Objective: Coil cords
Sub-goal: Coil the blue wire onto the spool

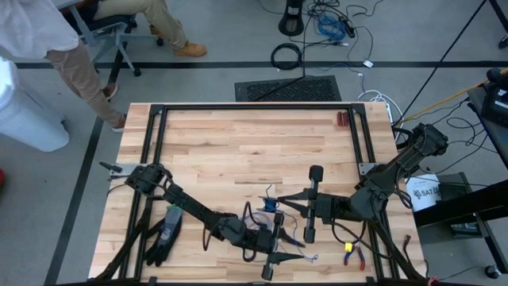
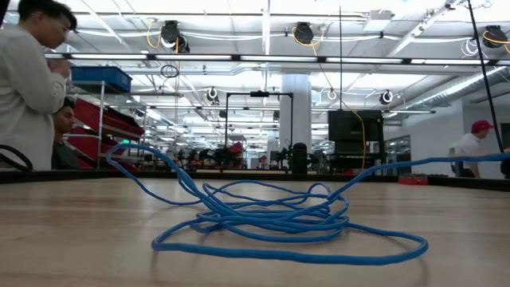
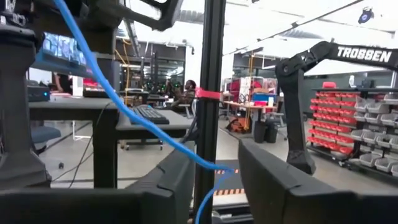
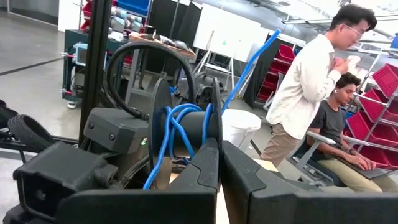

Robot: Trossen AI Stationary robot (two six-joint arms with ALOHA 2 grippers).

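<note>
The cords are one thin blue wire. In the low view its loose loops (image 2: 271,219) lie on the wooden table and one strand (image 2: 446,163) climbs off to the side. My left gripper (image 3: 216,154) is open near the table's front middle (image 1: 290,248). A strand (image 3: 124,106) slants down between its two fingers, which stand on either side of it. My right gripper (image 4: 217,165) is shut just beyond it (image 1: 279,205). Behind its fingertips, several turns of the wire (image 4: 177,124) lie around a small dark spool. My right gripper is shut on the rim of the wire's spool with its fingertips, which come in level from the table's right. The fingers themselves hide the place of contact. From there the wire slants down, fairly straight, to my left gripper.
A black glove (image 1: 163,234) lies near the front left and red-handled pliers (image 1: 352,254) near the front right. A black frame (image 1: 254,107) runs around the table. One person stands and one sits beyond the table (image 4: 311,93). A thick black cable ring (image 1: 287,54) lies on the floor.
</note>
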